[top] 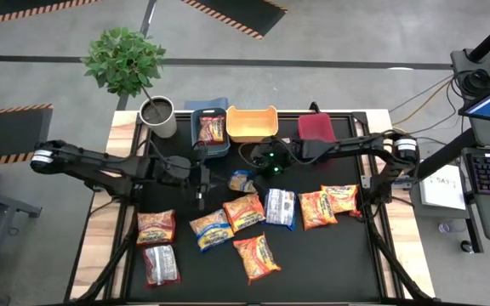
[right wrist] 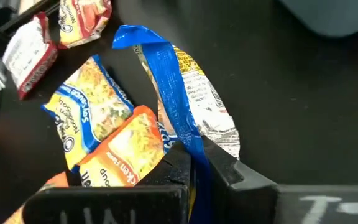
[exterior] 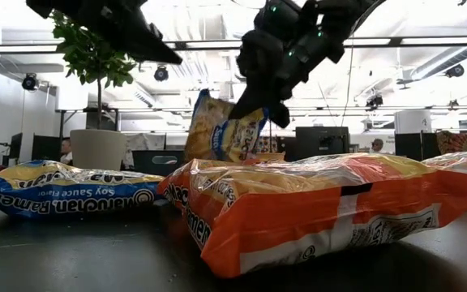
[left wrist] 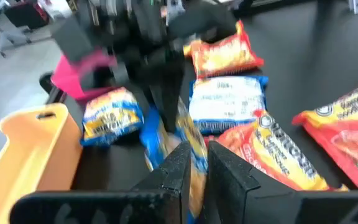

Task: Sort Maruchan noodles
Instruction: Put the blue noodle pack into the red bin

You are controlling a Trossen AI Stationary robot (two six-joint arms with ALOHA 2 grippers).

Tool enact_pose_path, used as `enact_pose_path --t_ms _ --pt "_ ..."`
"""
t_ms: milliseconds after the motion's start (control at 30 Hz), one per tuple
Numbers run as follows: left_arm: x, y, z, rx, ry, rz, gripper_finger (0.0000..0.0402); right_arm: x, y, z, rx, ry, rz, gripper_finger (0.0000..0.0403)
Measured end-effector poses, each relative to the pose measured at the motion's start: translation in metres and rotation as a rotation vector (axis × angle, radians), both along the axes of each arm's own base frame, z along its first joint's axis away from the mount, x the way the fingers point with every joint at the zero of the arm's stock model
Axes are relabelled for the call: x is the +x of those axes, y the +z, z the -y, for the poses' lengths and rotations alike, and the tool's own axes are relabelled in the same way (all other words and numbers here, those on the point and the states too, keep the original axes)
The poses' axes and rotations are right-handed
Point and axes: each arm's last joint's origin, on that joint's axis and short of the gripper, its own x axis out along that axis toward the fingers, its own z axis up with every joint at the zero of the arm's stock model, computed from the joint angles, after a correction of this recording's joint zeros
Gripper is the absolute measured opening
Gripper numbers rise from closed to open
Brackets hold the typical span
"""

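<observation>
- Your right gripper (right wrist: 194,163) is clamped on a blue packet (right wrist: 185,93), lifted above the table (top: 313,263) near the bins.
- Packet hangs on edge, long axis running away from the fingers.
- Left gripper (top: 201,180): can't tell its opening.

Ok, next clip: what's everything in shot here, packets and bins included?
Orange packets: five, orange, loose on the black mat.
Blue packets: three, blue with yellow or white, two mid-mat and one near the bins.
Dark red packet: one, picture's lower left of the mat.
Binned packet: one, orange-red, inside the blue bin.
Held packet: one, blue, lifted off the mat.
Blue bin, yellow bin, red bin: one each, in a row along the mat's far edge.
Potted plant: one, green, pale pot, beside the blue bin.
Left gripper: over the mat, beside the held packet.
Right gripper: shut on the held packet.
</observation>
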Motion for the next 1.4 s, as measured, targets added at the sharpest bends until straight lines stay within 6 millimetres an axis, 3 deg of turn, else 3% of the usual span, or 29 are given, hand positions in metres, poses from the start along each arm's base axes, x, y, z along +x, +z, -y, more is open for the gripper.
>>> enact_pose_path --t_ms 167,367,633,1000,1200,1400 --pt "-0.004 -0.013 0.0 -0.024 0.014 -0.032 0.0039 -0.021 0.02 0.0 -0.111 -0.012 -0.054 0.0008" --pt "-0.003 -0.01 0.0 -0.002 0.0 0.0 0.0039 -0.059 0.053 0.011 -0.313 -0.107 -0.136 0.0008" --pt "0.001 -0.001 0.0 0.039 -0.023 0.092 0.0039 -0.119 0.087 0.05 -0.427 -0.291 -0.228 0.0008" --pt "0.001 0.001 0.0 0.058 -0.032 0.11 0.0039 -0.171 0.086 0.122 -0.564 -0.385 -0.401 0.0008" --pt "0.001 0.001 0.0 0.061 -0.033 0.11 0.0039 -0.187 0.082 0.135 -0.577 -0.393 -0.462 0.0008" --pt "0.002 0.003 0.0 0.077 -0.04 0.127 0.0039 -0.191 0.064 0.137 -0.593 -0.336 -0.512 0.0008"
